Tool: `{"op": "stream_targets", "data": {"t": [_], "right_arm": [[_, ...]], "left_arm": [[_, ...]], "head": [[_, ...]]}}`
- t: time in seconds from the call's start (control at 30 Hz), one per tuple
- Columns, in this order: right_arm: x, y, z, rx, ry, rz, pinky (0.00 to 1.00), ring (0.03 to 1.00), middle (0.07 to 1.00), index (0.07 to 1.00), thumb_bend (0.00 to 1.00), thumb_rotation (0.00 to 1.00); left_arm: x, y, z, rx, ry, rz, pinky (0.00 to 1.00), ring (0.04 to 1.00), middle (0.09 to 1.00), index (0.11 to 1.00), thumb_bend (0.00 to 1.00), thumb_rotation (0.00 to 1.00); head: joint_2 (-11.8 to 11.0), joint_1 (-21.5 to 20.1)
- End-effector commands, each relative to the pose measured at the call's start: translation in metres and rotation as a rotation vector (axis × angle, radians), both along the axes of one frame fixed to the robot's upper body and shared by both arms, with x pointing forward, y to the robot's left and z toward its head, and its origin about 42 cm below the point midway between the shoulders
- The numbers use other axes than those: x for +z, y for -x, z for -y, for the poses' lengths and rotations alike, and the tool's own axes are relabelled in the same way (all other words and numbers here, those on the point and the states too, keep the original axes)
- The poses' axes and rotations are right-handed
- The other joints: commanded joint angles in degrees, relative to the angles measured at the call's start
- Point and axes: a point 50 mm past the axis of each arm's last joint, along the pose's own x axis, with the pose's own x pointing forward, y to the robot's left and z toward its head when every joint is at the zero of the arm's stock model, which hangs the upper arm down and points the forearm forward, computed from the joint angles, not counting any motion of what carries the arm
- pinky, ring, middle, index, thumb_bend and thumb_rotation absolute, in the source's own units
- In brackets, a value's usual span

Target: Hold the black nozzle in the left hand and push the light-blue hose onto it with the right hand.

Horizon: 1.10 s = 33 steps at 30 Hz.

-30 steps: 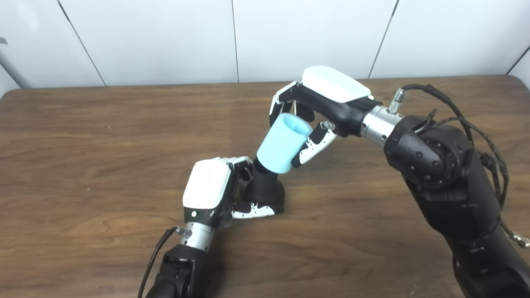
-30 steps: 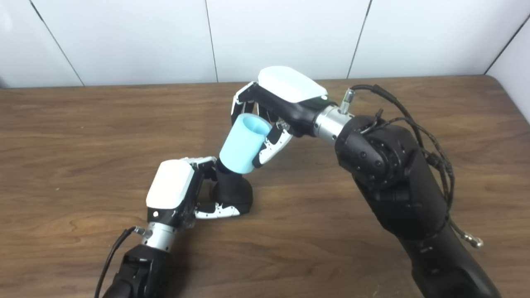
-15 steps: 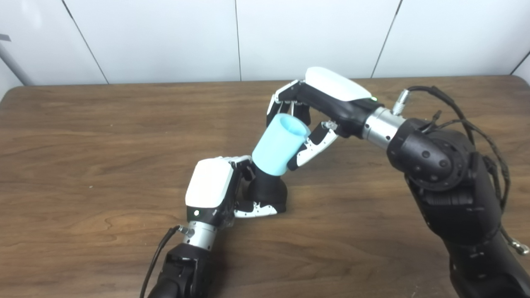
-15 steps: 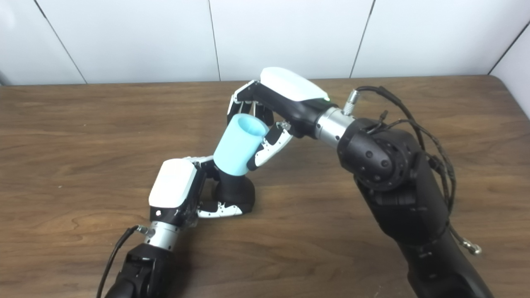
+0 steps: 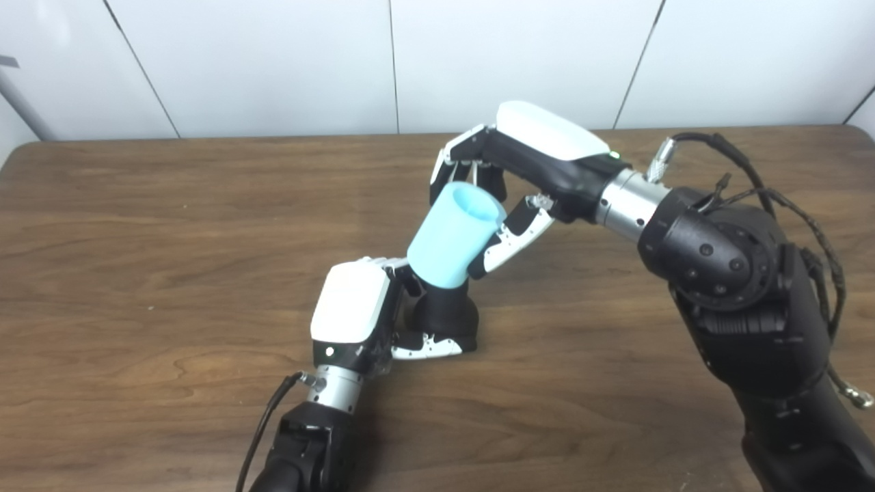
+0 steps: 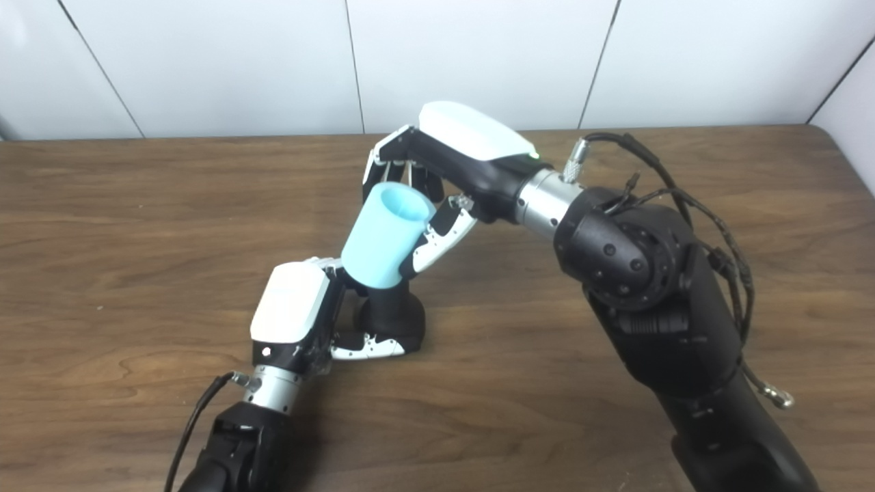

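The black nozzle (image 5: 444,314) stands on the wooden table (image 5: 137,225) near its middle, wide base down, and my left hand (image 5: 352,311) is shut around that base. The light-blue hose (image 5: 451,236), a short tilted tube with its open end up and to the right, sits over the nozzle's upper end, which is hidden behind it. My right hand (image 5: 526,160) holds the hose at its upper part, fingers behind it and thumb in front. In the right eye view the same stack shows as the hose (image 6: 384,236) above the nozzle (image 6: 393,318).
Bare brown tabletop lies all around the hands. A white panelled wall (image 5: 273,61) runs behind the table's far edge. My bulky black right forearm (image 5: 738,273) with loose cables fills the right side.
The right hand and the hose have shifted a little left and the hose is still tilted about as much as before. The left hand and nozzle have barely moved. The camera has shifted slightly.
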Motion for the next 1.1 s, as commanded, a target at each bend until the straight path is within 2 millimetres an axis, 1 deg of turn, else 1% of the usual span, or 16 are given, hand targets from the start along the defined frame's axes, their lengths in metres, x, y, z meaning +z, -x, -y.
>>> {"op": "stream_targets", "data": {"t": [0.0,0.13,0.2,0.33,0.47,0.57,0.7,0.73,0.8,0.83,0.9,1.03,1.07], "right_arm": [[0.013,0.002,0.003,0.007,0.002,0.080,0.36,0.380,0.503,0.511,0.52,0.00],[0.012,-0.002,0.004,0.002,0.021,0.073,0.36,0.386,0.508,0.501,0.52,0.00],[0.015,-0.002,0.006,-0.003,0.039,0.101,0.35,0.378,0.502,0.503,0.52,0.00],[0.025,-0.003,0.011,-0.017,0.056,0.131,0.35,0.372,0.501,0.501,0.52,0.00],[0.035,-0.005,0.014,-0.032,0.055,0.134,0.41,0.382,0.491,0.506,0.52,0.00],[0.041,-0.006,0.017,-0.034,0.046,0.150,0.45,0.386,0.508,0.493,0.52,0.00],[0.048,-0.008,0.020,-0.028,0.023,0.188,0.40,0.374,0.501,0.497,0.52,0.00],[0.050,-0.008,0.020,-0.024,0.012,0.202,0.48,0.380,0.500,0.492,0.52,0.00],[0.051,-0.008,0.022,-0.022,-0.001,0.216,0.51,0.381,0.503,0.486,0.52,0.00],[0.051,-0.009,0.022,-0.024,-0.002,0.219,0.43,0.377,0.501,0.491,0.52,0.00],[0.052,-0.009,0.024,-0.027,-0.001,0.220,0.37,0.373,0.499,0.511,0.52,0.00],[0.048,-0.010,0.025,-0.035,0.019,0.212,0.48,0.372,0.491,0.500,0.52,0.00],[0.048,-0.010,0.025,-0.035,0.023,0.208,0.45,0.372,0.497,0.498,0.52,0.00]], "left_arm": [[-0.011,0.004,-0.001,-0.004,-0.051,-0.064,0.64,0.563,0.503,0.476,0.52,0.00],[-0.012,0.004,-0.002,-0.002,-0.049,-0.062,0.62,0.549,0.491,0.482,0.53,0.00],[-0.012,0.004,-0.002,-0.002,-0.046,-0.064,0.61,0.539,0.483,0.486,0.53,0.00],[-0.013,0.005,-0.002,-0.002,-0.046,-0.067,0.61,0.547,0.490,0.483,0.53,0.00],[-0.013,0.005,-0.002,-0.002,-0.044,-0.070,0.62,0.558,0.490,0.483,0.53,0.00],[-0.014,0.005,-0.002,-0.002,-0.046,-0.070,0.61,0.550,0.488,0.484,0.53,0.00],[-0.015,0.004,-0.001,-0.002,-0.051,-0.069,0.61,0.551,0.485,0.486,0.53,0.00],[-0.015,0.004,-0.001,-0.002,-0.052,-0.069,0.61,0.555,0.486,0.485,0.53,0.00],[-0.015,0.003,-0.001,-0.001,-0.052,-0.072,0.62,0.563,0.489,0.484,0.53,0.00],[-0.015,0.003,0.000,0.000,-0.051,-0.075,0.63,0.566,0.491,0.483,0.53,0.00],[-0.015,0.003,0.000,0.002,-0.050,-0.077,0.63,0.565,0.491,0.483,0.53,0.00],[-0.015,0.002,-0.001,0.003,-0.048,-0.075,0.64,0.564,0.496,0.480,0.53,0.00],[-0.015,0.002,-0.001,0.003,-0.048,-0.076,0.64,0.564,0.499,0.479,0.53,0.00]], "head": [[0.06,0.01],[0.13,-0.22],[0.13,-0.22],[0.23,-0.33],[0.23,-0.33],[0.16,-0.65],[0.01,-0.72],[0.00,-0.63],[-0.07,-0.53],[-0.07,-0.53],[-0.07,-0.53],[-0.11,-0.66],[-0.11,-0.66]]}}
